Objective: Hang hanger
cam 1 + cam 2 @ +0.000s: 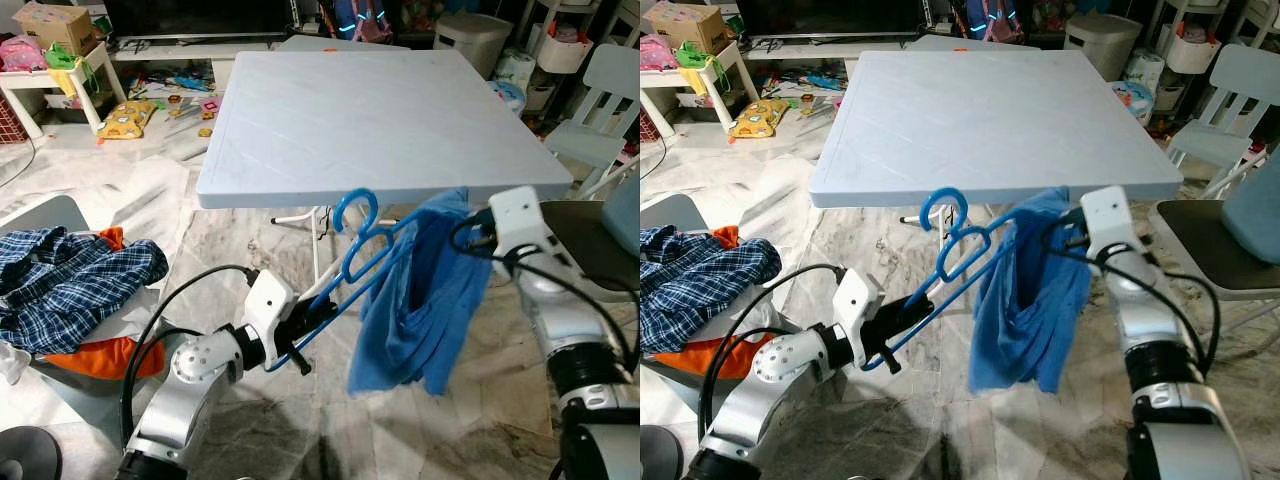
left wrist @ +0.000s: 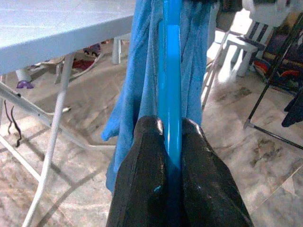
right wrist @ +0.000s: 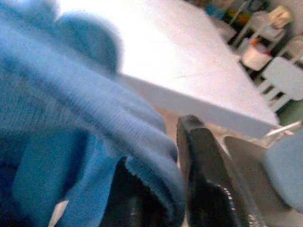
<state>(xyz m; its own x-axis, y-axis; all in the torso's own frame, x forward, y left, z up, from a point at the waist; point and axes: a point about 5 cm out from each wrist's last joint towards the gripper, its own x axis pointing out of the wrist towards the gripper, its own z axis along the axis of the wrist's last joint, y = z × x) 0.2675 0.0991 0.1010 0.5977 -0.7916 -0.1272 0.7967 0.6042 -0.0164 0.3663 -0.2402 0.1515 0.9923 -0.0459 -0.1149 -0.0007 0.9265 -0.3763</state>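
The left hand point(image 1: 300, 335) is low down in front of the robot, and its two black fingers point(image 2: 142, 175) are pinched tight on the lower end of a blue plastic hanger point(image 1: 360, 255). The hanger is in the air just in front of the near edge of the white folding surface point(image 1: 330, 110), tilted so it goes up and away from the left hand. Its hook curls up just in front of that near edge, but I cannot tell if the hook touches it.

A blue shirt point(image 1: 425, 300) hangs from the far end of the hanger. It droops down in loose folds, below the level of the surface and above the marble floor point(image 1: 250, 250).

The right hand point(image 1: 1065, 235) is up at the top of the blue shirt, close under the near edge of the surface. In the right wrist view, blue cloth is squeezed between its black fingers point(image 3: 203, 165), so this hand holds the shirt.

On the robot's left, a blue checked shirt point(image 1: 70, 280) lies in a heap on something orange. A white chair point(image 1: 605, 110) stands far off on the right. Toys lie on the floor behind the surface.
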